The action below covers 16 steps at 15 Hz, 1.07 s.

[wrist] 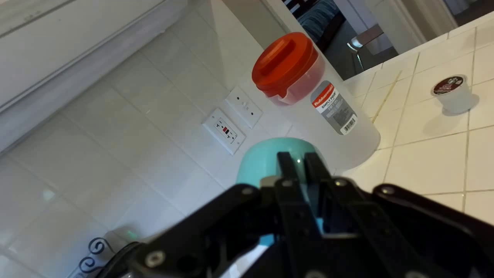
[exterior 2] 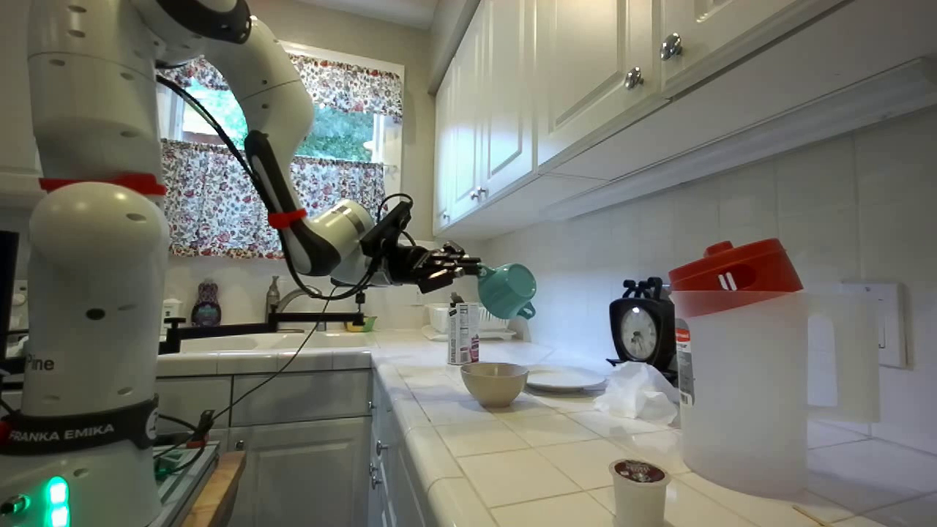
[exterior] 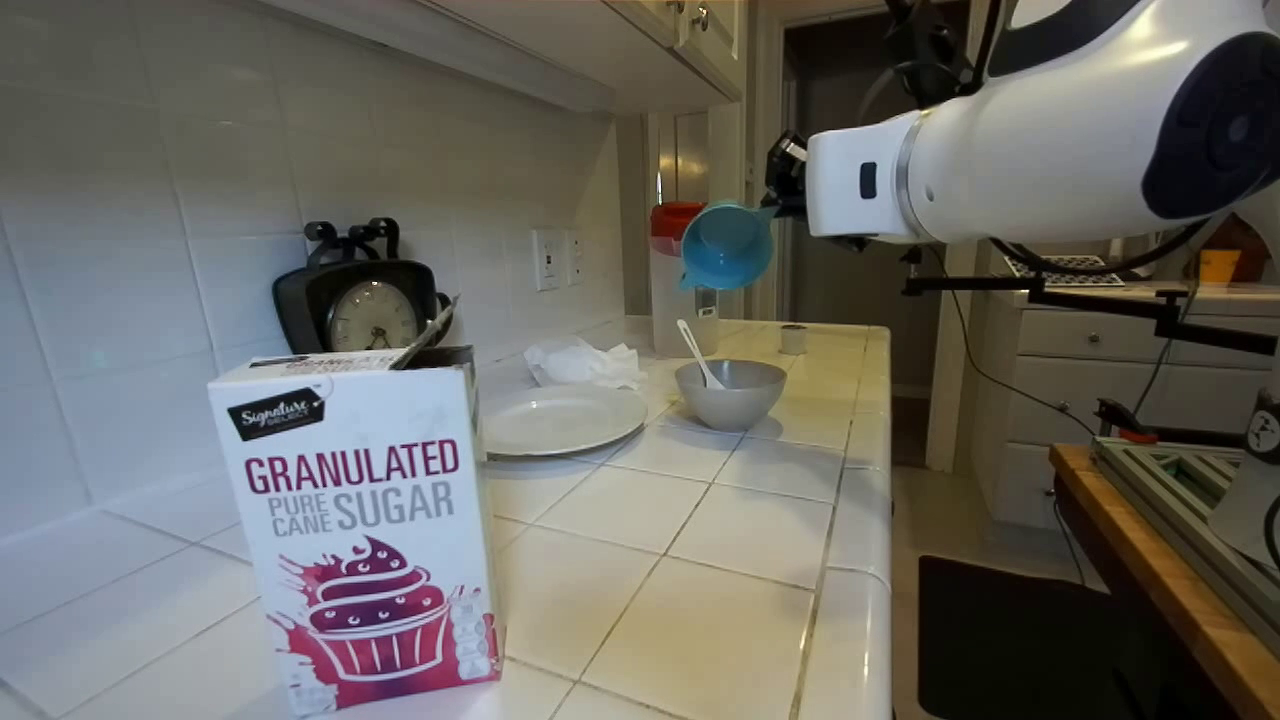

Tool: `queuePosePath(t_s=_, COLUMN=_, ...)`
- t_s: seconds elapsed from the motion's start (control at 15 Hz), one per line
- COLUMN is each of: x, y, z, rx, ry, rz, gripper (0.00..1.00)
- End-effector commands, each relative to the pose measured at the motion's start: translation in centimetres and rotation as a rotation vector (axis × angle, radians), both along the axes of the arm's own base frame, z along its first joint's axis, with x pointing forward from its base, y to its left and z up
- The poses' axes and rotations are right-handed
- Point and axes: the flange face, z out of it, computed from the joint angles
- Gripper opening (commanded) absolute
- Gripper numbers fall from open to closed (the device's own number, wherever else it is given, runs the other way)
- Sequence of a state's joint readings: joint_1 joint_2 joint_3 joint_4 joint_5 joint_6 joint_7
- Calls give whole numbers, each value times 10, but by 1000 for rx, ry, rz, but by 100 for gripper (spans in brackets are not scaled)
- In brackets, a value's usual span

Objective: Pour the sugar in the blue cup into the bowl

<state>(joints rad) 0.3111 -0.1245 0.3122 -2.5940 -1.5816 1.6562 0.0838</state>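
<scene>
Far left in an exterior view, a tall white cardboard sugar carton stands on the white-tiled bench. Rightward, a flat round white plate. Next, the small round pale ceramic-looking bowl, a slim white plastic-looking spoon leaning in it; its floor is hidden behind the near wall. And over it, well clear, hangs the small round turquoise plastic-looking cup, tipped on its side! It looks light, stiff and slick, likely to twist if pinched loosely, so a firm hold on the handle seems best. Any sugar inside? None I can make out. Then the black fingers, nearly together, gripping the cup apparently by that handle; the wrist view masks the contact.
</scene>
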Motion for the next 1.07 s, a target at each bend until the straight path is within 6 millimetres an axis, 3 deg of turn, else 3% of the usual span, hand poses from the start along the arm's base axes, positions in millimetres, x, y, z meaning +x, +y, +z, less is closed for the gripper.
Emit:
queuePosePath(t_s=0.0, x=2, y=4, z=2, rx=-55, ry=6, rz=6, gripper=3)
queuePosePath(t_s=0.4, x=4, y=0, z=7, rx=29, ry=4, rz=-27, gripper=3)
queuePosePath(t_s=1.0, x=10, y=-41, z=53, rx=376, ry=-57, rz=-161, gripper=3)
